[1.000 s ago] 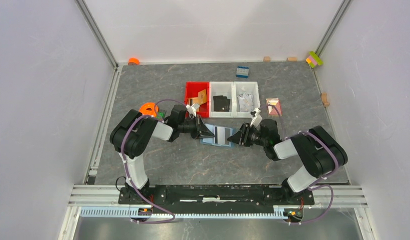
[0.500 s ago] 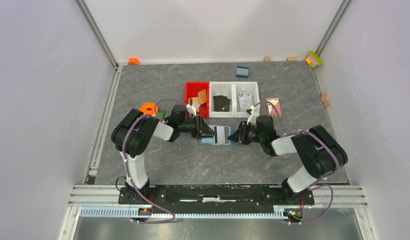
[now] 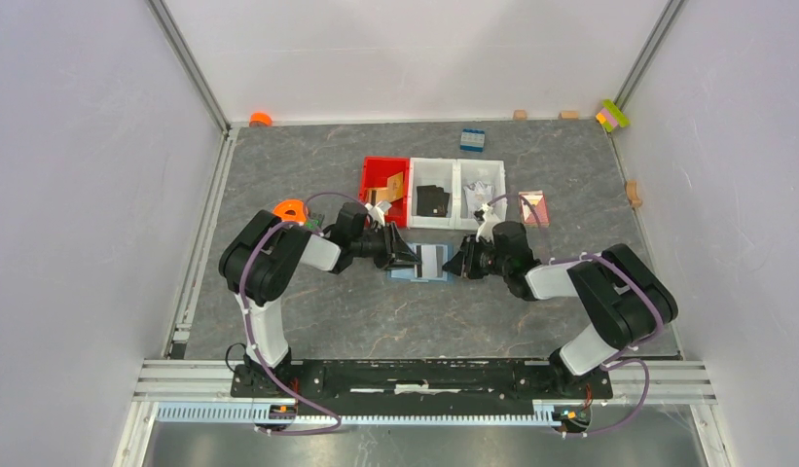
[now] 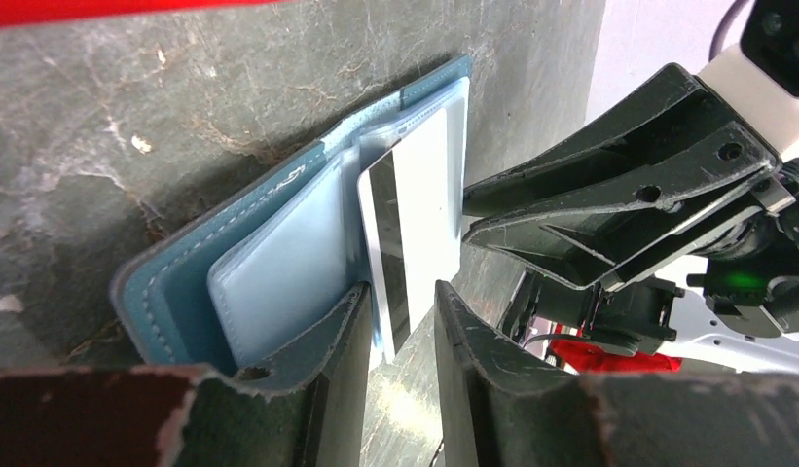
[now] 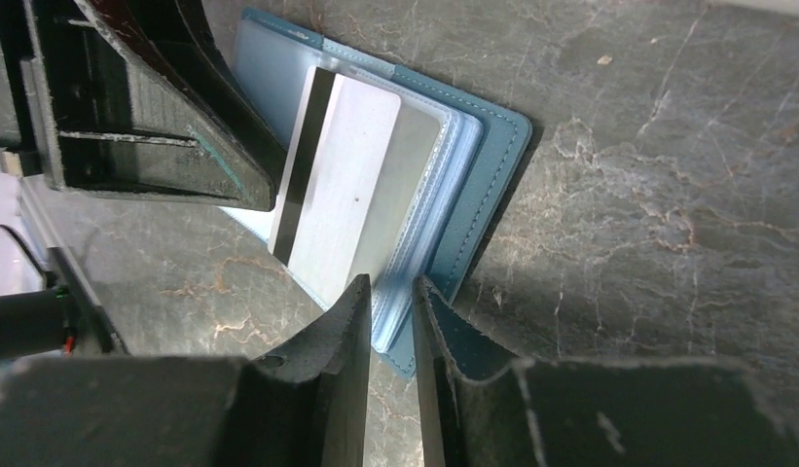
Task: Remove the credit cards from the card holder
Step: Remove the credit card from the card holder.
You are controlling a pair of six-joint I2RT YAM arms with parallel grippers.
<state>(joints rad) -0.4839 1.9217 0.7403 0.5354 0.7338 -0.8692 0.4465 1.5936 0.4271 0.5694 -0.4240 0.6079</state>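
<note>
Mid-bench, the wallet (image 3: 421,264) lies open, silver card (image 4: 419,209) half out of its sleeve. Step in hand: pulling that card. L jaws part spread astride the card's end, not pinching. R jaws near together at the wallet's right edge; gripping or not, can't tell. Next, I reckon: L closes on the card and draws it clear while R steadies the wallet.

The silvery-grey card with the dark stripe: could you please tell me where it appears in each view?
Top external: the silvery-grey card with the dark stripe lies near the picture's centre.
Left wrist: centre, running top to bottom, stripe along its left edge.
Right wrist: left of centre, stripe along its left edge.
Shared landmark: the open steel-blue folding wallet beneath it.
</note>
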